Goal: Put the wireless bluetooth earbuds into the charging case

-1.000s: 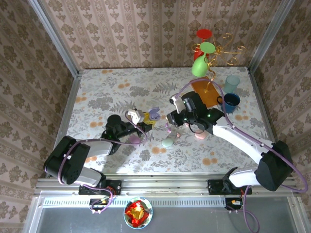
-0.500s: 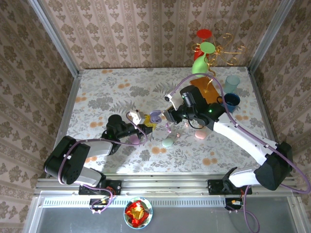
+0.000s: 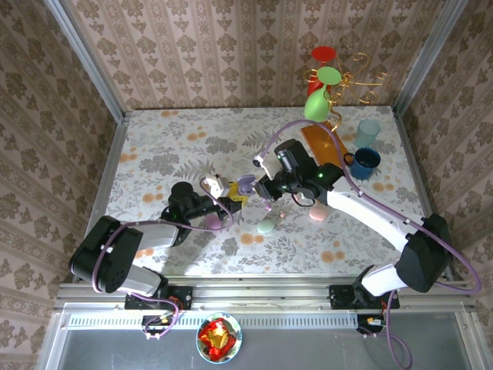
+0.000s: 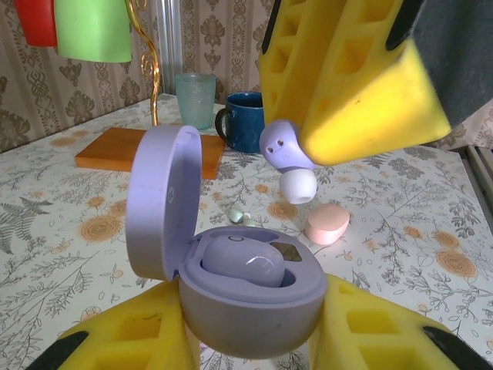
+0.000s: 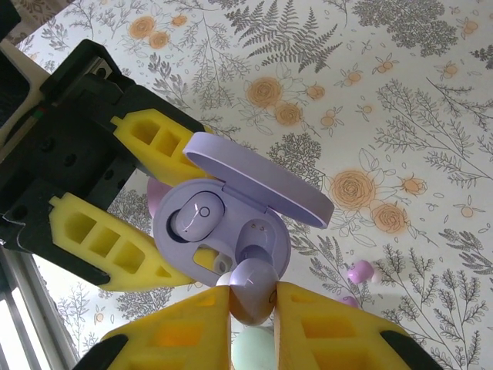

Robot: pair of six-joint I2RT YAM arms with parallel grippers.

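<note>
A lilac charging case [image 4: 254, 301] sits clamped between the yellow fingers of my left gripper [image 4: 254, 327], its lid [image 4: 162, 200] swung open to the back. One lilac earbud [image 4: 243, 262] is seated in it. The other socket [image 5: 260, 235] is bare. My right gripper [image 5: 253, 297] is shut on a second lilac earbud [image 5: 252, 287], which hangs just above the case's rim with its white tip [image 4: 296, 186] pointing down. From above, the two grippers meet at the case [image 3: 246, 183], left gripper [image 3: 231, 196] and right gripper [image 3: 262, 189].
On the table lie a mint case [image 3: 266, 227], a pink case [image 4: 327, 223], pink earbuds [image 5: 360, 271] and mint earbuds [image 4: 239, 216]. A blue mug [image 3: 367, 163], a teal cup [image 3: 367, 132], an orange board [image 3: 320, 146] and a cup stand [image 3: 327, 77] stand at the back right.
My right gripper has moved left with the lilac earbud, closing in over the open case. The left gripper has held the case almost still.
</note>
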